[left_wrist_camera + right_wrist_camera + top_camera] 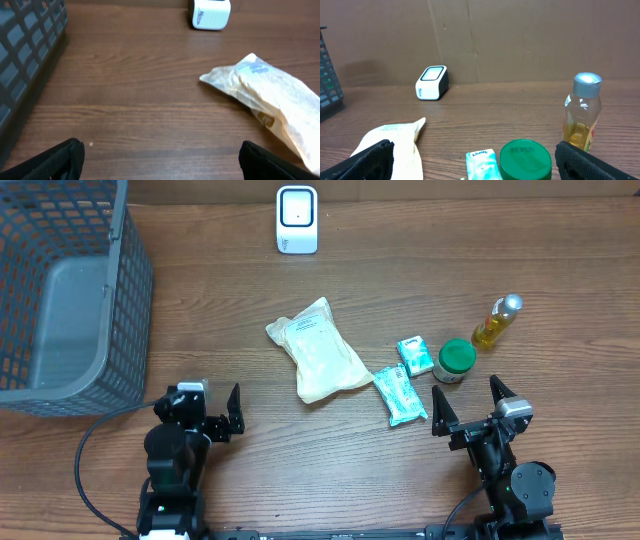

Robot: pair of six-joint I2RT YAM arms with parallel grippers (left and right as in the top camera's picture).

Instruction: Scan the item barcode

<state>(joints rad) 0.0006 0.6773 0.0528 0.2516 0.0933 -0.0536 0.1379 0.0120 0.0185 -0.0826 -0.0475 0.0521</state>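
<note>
A white barcode scanner point(297, 220) stands at the table's far edge, also visible in the left wrist view point(210, 14) and the right wrist view point(432, 83). A cream bag point(320, 350) lies mid-table. To its right are two teal tissue packs point(415, 355) point(400, 393), a green-lidded jar point(456, 360) and a yellow oil bottle point(497, 322). My left gripper point(203, 402) point(160, 162) is open over bare wood, left of the bag point(270, 95). My right gripper point(468, 402) point(472, 162) is open just in front of the jar point(526, 159) and a tissue pack point(482, 162). Neither holds anything.
A grey mesh basket point(60, 290) fills the far left corner, its wall close to my left arm point(25, 65). A cardboard wall point(520, 35) backs the table behind the scanner. The bottle point(582, 112) stands upright at the far right.
</note>
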